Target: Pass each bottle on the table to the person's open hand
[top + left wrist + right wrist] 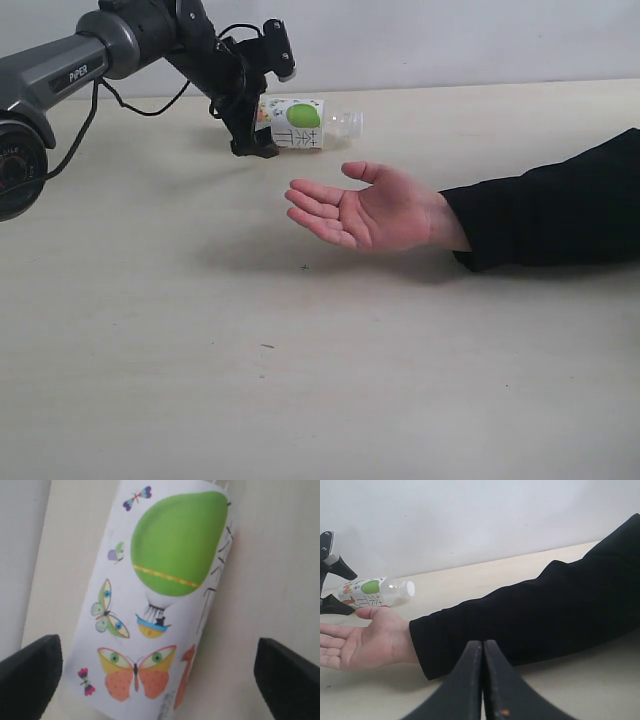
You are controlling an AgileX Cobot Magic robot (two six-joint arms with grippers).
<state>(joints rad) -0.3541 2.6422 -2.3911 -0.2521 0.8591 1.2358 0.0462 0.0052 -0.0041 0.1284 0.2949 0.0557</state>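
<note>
Left wrist view tells the most: the left gripper (159,676) stands open over the balloon-label bottle (165,605). Its two black fingertips (30,675) are set wide on either side of the white label, with bare table showing in both gaps, so nothing is clamped yet. The bottle's long axis crosses the line between the fingertips, which is how the jaws need to sit to close on its body.

From the exterior view, the bottle (305,125) lies on its side at the far part of the table (300,390), its cap pointing right toward the person's side. I think it rests on the tabletop, but from this angle I can't quite rule out that it is lifted a little. The left gripper (262,128) is at the bottle's base end.

The person's open hand (370,212) waits palm up, nearer the camera than the bottle and a bit to its right, close by but not touching it. Once gripped, the carry would be short, forward and slightly rightward.

The right gripper (483,680) is pinched closed on nothing, raised well above the table. It is well apart from the bottle (372,591), so the left arm is plainly the nearer one.
</note>
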